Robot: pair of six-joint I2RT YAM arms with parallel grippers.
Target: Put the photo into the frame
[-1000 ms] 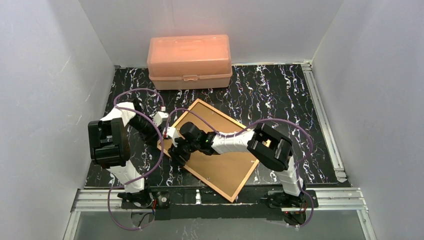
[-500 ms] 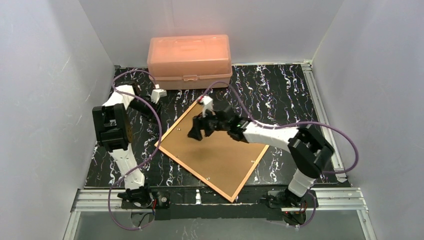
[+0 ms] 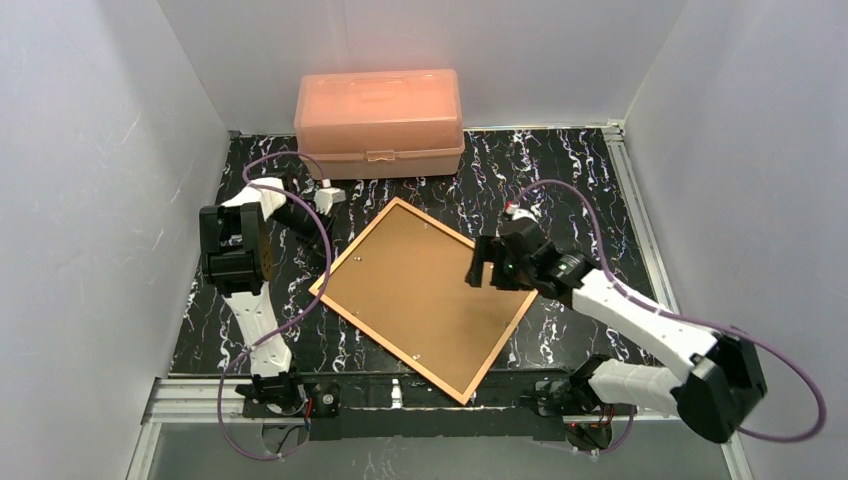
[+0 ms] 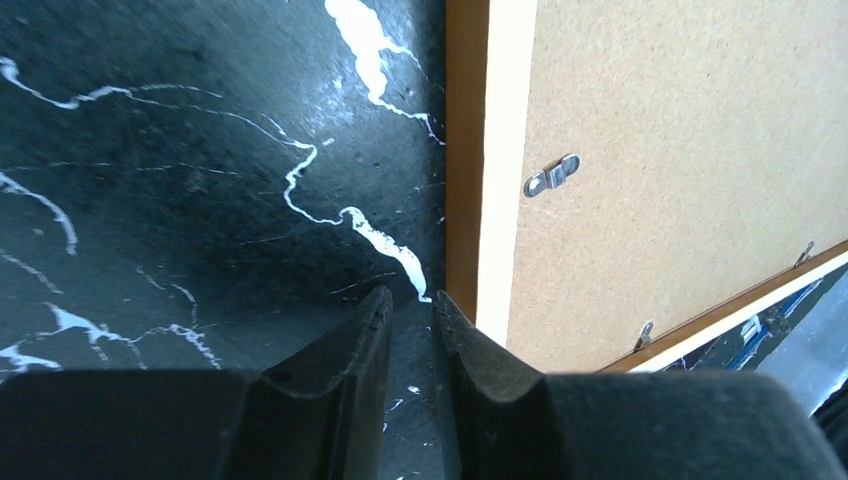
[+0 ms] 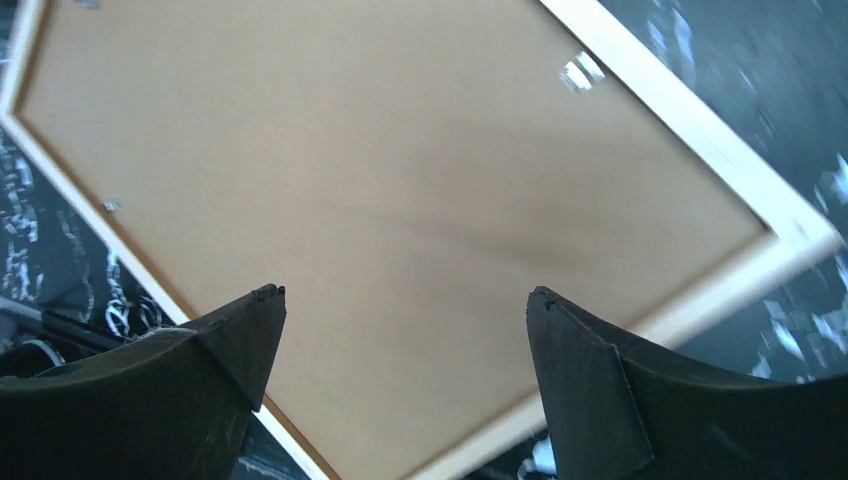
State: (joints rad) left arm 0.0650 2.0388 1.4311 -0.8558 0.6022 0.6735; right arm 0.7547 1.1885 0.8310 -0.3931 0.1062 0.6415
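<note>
The frame (image 3: 357,246) lies face-down with the brown backing board (image 3: 425,300) seated inside it. The photo is not visible and is presumably under the board, so the job looks near its close. The pink box (image 3: 378,120) stands just beyond the frame's far corner and is no obstacle. Over the frame's right corner the right gripper (image 5: 402,292) gapes wide and empty, and the left gripper (image 4: 412,300), narrowly parted and empty, sits beside its left edge; the next move likely means turning the frame square on the table.
</note>
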